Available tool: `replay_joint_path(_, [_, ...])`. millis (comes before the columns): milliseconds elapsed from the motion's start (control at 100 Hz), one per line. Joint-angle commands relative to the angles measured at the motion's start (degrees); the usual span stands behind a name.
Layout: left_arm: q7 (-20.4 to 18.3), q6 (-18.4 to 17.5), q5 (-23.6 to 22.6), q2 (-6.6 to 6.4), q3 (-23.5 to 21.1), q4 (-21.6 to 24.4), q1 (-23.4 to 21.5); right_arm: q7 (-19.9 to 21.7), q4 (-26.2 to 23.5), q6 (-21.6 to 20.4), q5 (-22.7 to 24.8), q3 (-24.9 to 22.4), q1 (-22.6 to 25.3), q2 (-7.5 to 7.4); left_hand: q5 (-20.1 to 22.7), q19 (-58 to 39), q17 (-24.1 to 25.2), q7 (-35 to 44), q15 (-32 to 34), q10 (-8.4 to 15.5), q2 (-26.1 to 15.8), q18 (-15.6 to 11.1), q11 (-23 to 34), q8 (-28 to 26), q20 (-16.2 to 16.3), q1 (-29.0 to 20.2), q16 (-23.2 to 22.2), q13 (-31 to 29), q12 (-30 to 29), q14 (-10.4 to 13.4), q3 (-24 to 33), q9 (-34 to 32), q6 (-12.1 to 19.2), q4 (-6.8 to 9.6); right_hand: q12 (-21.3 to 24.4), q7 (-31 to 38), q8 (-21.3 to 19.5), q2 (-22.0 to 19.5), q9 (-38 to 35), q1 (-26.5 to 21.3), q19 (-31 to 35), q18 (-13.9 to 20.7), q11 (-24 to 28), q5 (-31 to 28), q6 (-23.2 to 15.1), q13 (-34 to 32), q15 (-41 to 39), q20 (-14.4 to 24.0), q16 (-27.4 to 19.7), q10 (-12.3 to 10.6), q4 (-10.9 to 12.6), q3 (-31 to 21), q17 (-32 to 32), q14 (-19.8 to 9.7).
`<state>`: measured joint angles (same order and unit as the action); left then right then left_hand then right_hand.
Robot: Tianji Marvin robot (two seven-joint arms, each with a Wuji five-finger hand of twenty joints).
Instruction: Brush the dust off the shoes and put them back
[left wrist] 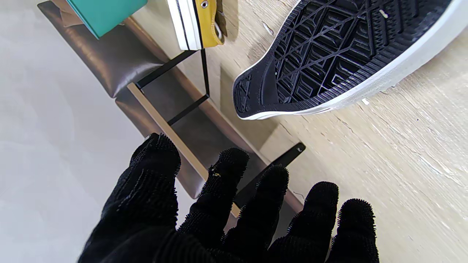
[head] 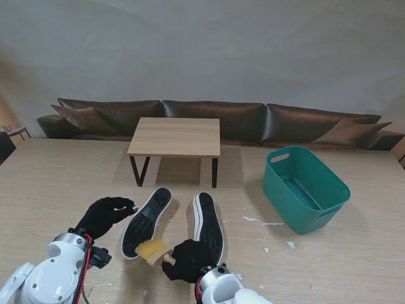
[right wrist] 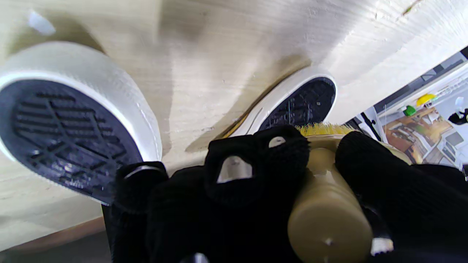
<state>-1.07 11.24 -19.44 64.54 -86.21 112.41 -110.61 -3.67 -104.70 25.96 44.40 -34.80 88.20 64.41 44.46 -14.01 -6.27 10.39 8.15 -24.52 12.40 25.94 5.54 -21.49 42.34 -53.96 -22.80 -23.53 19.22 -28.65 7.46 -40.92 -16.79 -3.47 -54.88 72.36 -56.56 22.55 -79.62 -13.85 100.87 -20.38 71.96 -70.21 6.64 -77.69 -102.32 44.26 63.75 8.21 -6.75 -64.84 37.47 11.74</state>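
Stand view: nearest me, my right robot hand [head: 188, 259] grips the brush [head: 152, 249] against the left shoe [head: 147, 220], sole-up on the table [head: 329, 266]. The left robot hand [head: 104, 214], fingers spread and empty, hovers just beside it. The right shoe [head: 207, 223] lies alongside.

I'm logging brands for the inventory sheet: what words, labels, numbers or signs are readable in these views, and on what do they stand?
None can be read.
Left shoe sole: tread pattern only, no lettering.
Right shoe sole: tread pattern only, no lettering.
Brush in the right hand: plain handle, no mark.
Green bin: no label visible.
Room items past the table edge in the right wrist view: too small and blurred.
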Motion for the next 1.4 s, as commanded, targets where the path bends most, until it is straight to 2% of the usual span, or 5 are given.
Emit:
replay_joint_path(0, [-0.92,0.05,-0.13,0.24,-0.12,0.54,-0.4,0.22,-2.02,0.83,-0.2,-0.48,-0.14,0.49,-0.07,0.83,0.21,-0.12,-1.22,0.22,-0.89,-1.48,0.09,-0.03,-0.58,-0.41,0.19,1.85,-0.31,0.27,-0.29,0.3,0.65,1.92,-0.91,3.95,-0.26,-3.57,-3.4,-1.95,8.22,2.95,5.96,-7.47,5.54,2.89,-2.92,0.73,-0.5,2.3,0.74,-3.65,29.44,-7.05])
replay_joint_path(290, [-1.27,0.8,0.18,0.2,0.03,0.5,-0.09,-0.82,-1.01,7.2,-1.57,1.45,-6.84,2.67,-0.08,0.82,0.13,-0.15,-1.12,0.07,-0.9,-1.36,0.15,-0.03,-0.58,-0.4,0.14,1.81,-0.27,0.16,-0.2,0.16,0.52,1.92,-0.9,3.96,-0.25,-3.57,-3.39,-2.04,8.25,2.71,5.95,-7.47,5.6,2.9,-2.91,0.75,-0.48,2.37,0.7,-3.61,29.43,-6.89])
replay_joint_path(620, [-2.95,3.01,0.71,-0.07,0.63,-0.48,1.95,-1.53,8.9,13.26,-4.68,7.39,-18.2,6.67,-0.08,0.81,0.1,-0.16,-1.1,-0.13,-1.03,-1.38,0.19,-0.03,-0.58,-0.39,0.13,1.86,-0.14,0.05,-0.14,0.02,0.43,1.92,-0.9,3.94,-0.24,-3.54,-3.39,-1.77,8.24,2.7,5.95,-7.46,5.45,2.88,-2.87,0.76,-0.53,2.37,0.71,-3.71,29.43,-7.04])
replay_joint_path(920, [-3.81,3.99,1.65,-0.17,1.51,-2.04,4.01,-4.17,18.02,16.0,-8.66,10.27,-22.89,10.93,-0.13,0.79,0.11,-0.18,-1.08,-0.11,-1.14,-1.47,0.19,-0.02,-0.55,-0.35,0.12,1.82,-0.08,0.09,-0.15,0.0,0.56,1.92,-0.9,3.9,-0.22,-3.51,-3.39,-1.81,8.24,2.7,5.95,-7.46,5.43,2.89,-2.87,0.77,-0.58,2.37,0.67,-3.74,29.43,-6.94])
replay_joint_path(1390, [-3.09,4.59,1.6,-0.01,2.05,-1.8,3.93,-2.99,16.04,14.51,-7.83,10.76,-19.41,9.22,0.05,0.77,0.11,-0.13,-1.12,-0.17,-1.22,-1.47,0.2,-0.04,-0.5,-0.41,0.12,1.78,-0.06,0.03,-0.17,-0.1,0.47,1.93,-0.87,3.91,-0.23,-3.69,-3.39,-1.73,8.15,2.81,5.86,-7.45,5.18,2.87,-2.86,0.71,-0.64,2.14,0.7,-3.51,29.43,-7.22])
